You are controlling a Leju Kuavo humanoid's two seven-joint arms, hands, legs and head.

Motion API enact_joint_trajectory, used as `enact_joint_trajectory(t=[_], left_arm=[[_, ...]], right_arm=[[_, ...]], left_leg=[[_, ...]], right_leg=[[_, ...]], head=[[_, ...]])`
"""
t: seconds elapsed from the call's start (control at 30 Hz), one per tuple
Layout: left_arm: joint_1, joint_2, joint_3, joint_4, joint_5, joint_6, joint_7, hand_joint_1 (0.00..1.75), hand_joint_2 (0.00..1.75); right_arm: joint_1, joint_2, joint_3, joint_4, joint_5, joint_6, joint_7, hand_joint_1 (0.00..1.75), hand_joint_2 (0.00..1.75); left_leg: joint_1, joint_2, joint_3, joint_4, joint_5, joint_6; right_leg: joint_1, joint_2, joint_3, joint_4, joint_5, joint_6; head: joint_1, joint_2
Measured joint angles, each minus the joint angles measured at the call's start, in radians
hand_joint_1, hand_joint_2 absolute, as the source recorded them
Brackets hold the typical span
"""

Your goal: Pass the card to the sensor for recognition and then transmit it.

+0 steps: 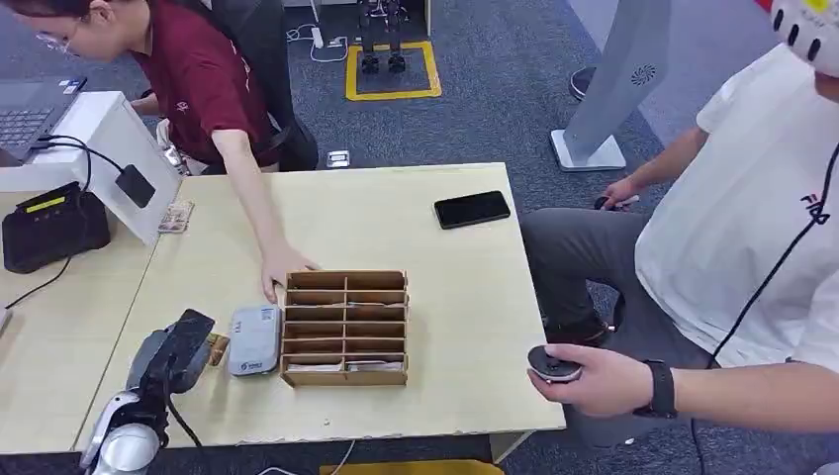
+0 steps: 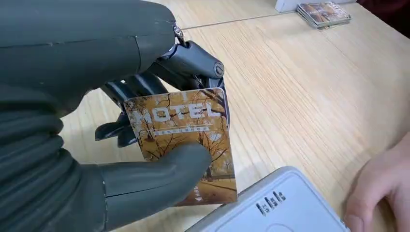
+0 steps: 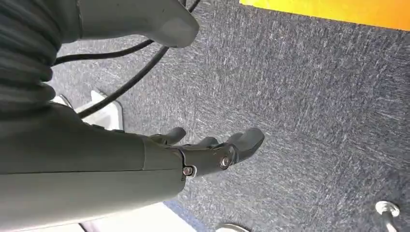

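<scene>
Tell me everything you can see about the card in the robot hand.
The card is a thin rectangle with rounded corners, printed with autumn trees in orange-brown and the white word "MOTEL". The left robot hand pinches it between thumb and dark fingers, above the wooden table, right beside the grey sensor.

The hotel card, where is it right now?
The card is held in the robot's left hand, at the table's left side, just beside the grey sensor.
</scene>
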Motion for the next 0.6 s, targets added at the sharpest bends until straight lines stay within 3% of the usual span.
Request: enact_joint_trajectory(t=[0.3, 0.5, 0.6], left_arm=[[-0.004, -0.005, 0.041, -0.015, 0.159, 0.008, -0.041, 1.75, 1.75], [-0.004, -0.008, 0.084, -0.072, 0.348, -0.011, -0.084, 1.75, 1.75], [-0.004, -0.006, 0.086, -0.102, 0.367, -0.02, -0.079, 1.75, 1.75]], right_arm=[[0.0, 0.0, 0.011, 0.006, 0.0, -0.007, 0.007, 0.0, 1.75], [0.0, 0.0, 0.018, 0.01, 0.0, -0.013, 0.008, 0.0, 1.75], [0.001, 0.0, 0.023, 0.011, 0.0, -0.013, 0.009, 0.0, 1.75]], left_leg=[[0.0, 0.0, 0.0, 0.0, 0.0, 0.0], [0.0, 0.0, 0.0, 0.0, 0.0, 0.0], [0.0, 0.0, 0.0, 0.0, 0.0, 0.0]], right_leg=[[0.0, 0.0, 0.0, 0.0, 0.0, 0.0], [0.0, 0.0, 0.0, 0.0, 0.0, 0.0], [0.0, 0.0, 0.0, 0.0, 0.0, 0.0]], head=[[0.0, 0.0], [0.0, 0.0], [0.0, 0.0]])
